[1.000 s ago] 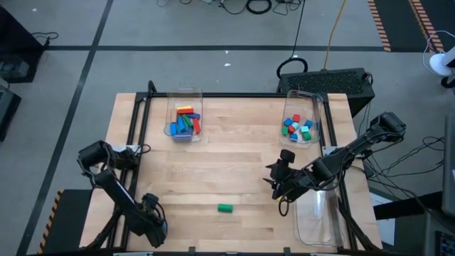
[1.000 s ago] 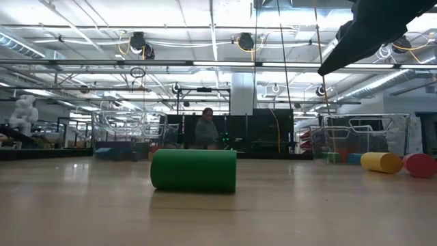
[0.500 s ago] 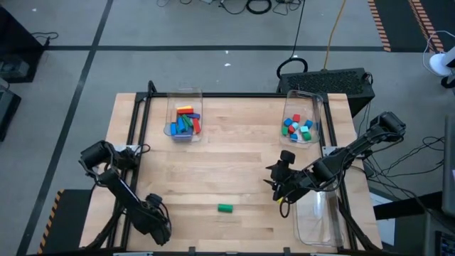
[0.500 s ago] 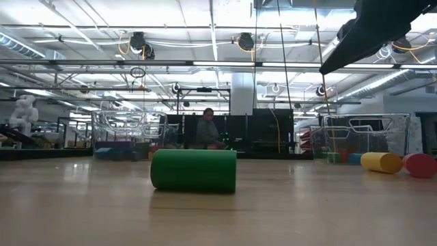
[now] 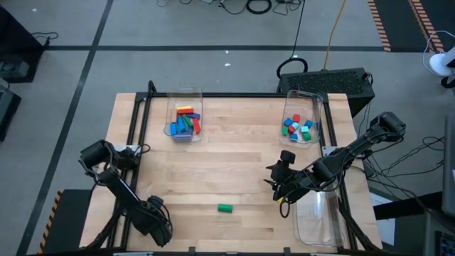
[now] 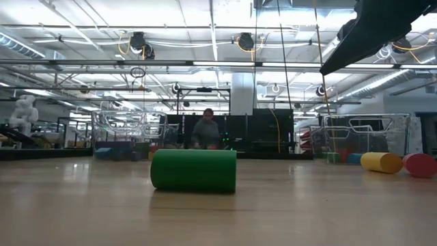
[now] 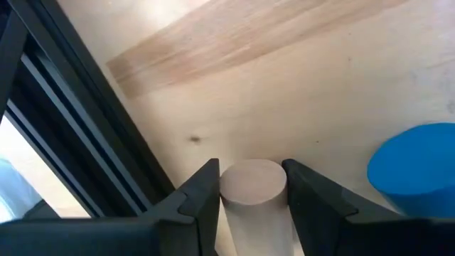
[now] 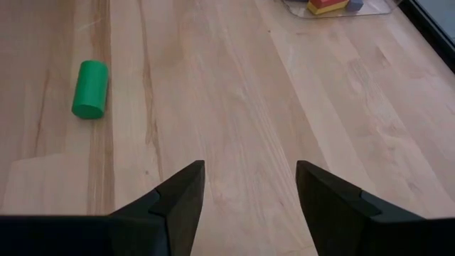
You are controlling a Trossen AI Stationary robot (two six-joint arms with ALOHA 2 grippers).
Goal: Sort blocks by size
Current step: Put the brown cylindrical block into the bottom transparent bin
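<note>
Hidden from the high view under the folded left arm at the table's near left corner: a plain wooden cylinder (image 7: 253,192) and a blue cylinder (image 7: 419,167) (cut off at the frame edge, just beside it); left gripper (image 7: 250,206) low over the boards, fingers (image 7: 202,203) clamped on the wooden cylinder; right gripper (image 8: 249,195) raised right of centre, jaws apart, nothing between; a yellow and a red cylinder on the table under the right arm; other blocks sorted into the left bin (image 5: 185,119) and right bin (image 5: 299,126); lone green cylinder (image 5: 225,208) lying near the front edge.
</note>
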